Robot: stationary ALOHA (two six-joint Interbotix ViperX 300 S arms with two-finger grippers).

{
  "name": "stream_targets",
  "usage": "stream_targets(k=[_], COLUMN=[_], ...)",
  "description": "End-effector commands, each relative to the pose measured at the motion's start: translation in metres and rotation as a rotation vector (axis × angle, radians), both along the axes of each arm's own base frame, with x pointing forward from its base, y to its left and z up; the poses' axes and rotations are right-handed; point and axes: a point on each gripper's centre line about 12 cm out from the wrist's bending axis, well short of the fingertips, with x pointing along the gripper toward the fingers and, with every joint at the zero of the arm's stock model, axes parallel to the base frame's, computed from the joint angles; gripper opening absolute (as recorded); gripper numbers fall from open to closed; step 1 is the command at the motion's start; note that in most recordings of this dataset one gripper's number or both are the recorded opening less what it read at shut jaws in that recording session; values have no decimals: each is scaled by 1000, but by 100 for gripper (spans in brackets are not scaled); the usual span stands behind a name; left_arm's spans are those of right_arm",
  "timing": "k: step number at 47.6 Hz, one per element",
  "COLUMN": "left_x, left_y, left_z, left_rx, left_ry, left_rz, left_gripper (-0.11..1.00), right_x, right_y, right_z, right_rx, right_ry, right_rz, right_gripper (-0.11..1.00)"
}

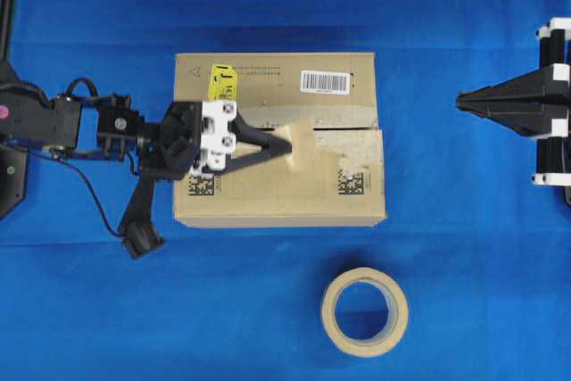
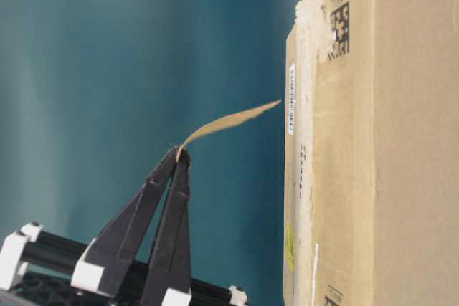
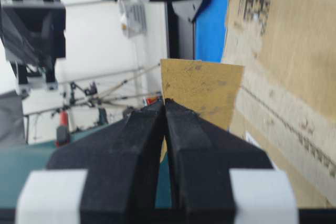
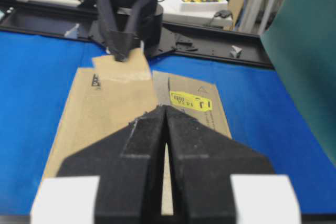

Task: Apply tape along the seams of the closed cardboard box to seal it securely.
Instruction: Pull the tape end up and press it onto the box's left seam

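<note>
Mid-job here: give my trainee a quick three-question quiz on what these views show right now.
1. True or false: the left pincer is shut on the tape.
2. Which lies nearer the tape roll: A) the yellow sticker, B) the right matrix code?
3. Fill in: the right pincer is shut and holds ____.

Key: 1 true. 2 B. 3 nothing; it sits off the box, over the blue table.
</note>
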Motion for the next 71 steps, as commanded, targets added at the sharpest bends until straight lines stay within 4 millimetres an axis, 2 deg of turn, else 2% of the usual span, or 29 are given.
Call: stream_targets(k=[1,11,36,58,71], left_x=[-1,-3,-12,-16,-18], left_y=[6,14,17,21,20], left_z=[10,3,-20,-27,-33], left_rx=[-5,-24,-51,-34,-35], left_ry=[-21,43,244,330,377], left_rz=[17,43,59,63,60], left_gripper=[0,0,0,0,0], right_x=[2,2,3,6,12], right_y=[0,0,0,0,0], right_z=[9,8,7,1,7], right_rx=[-11,-14,-17,-22,-18], right_ry=[-27,-22,-16,7,-21], right_rz=[1,3,2,6,5], right_gripper=[0,0,0,0,0])
